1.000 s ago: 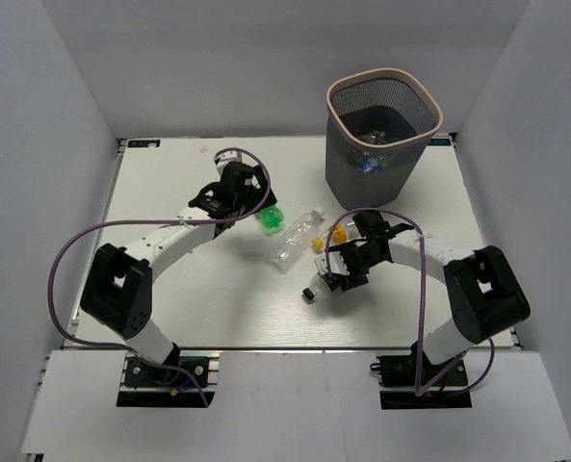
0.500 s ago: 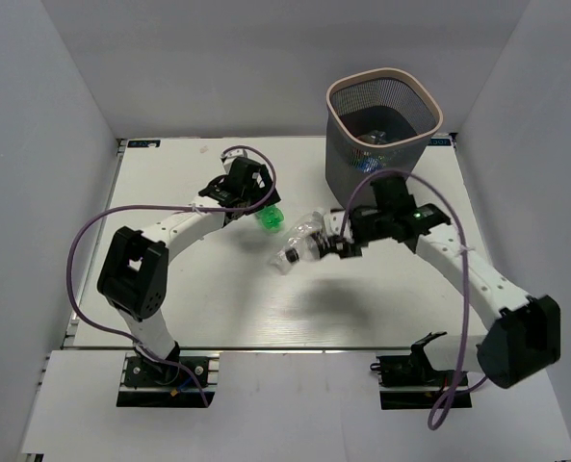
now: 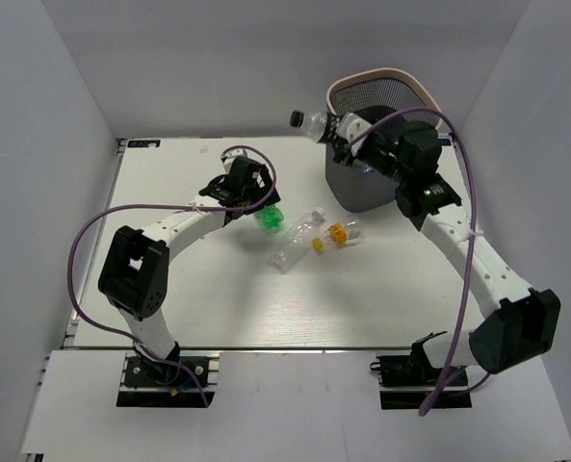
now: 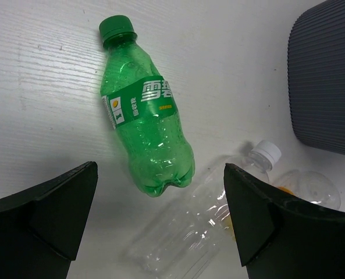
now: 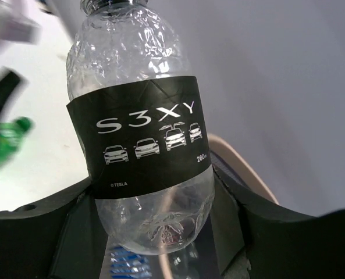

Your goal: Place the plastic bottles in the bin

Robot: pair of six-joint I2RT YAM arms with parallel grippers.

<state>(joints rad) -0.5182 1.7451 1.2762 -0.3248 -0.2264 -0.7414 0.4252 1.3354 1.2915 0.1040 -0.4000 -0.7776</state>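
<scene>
White table: right gripper clamps black-label bottle by bin; left gripper spread above green bottle

2 white-and-black jointed robot arms: left arm, right arm.
Smooth white rounded link shells btwn chunky black joint housings; thin purple cable runs loose along each arm in big loops; black metal base brackets at bottom. Left hand & right hand both matte black plastic, w/ blunt wedge-shaped fingers, faceted edges, slightly grainy finish. R arm's wrist block black, boxy.
</scene>
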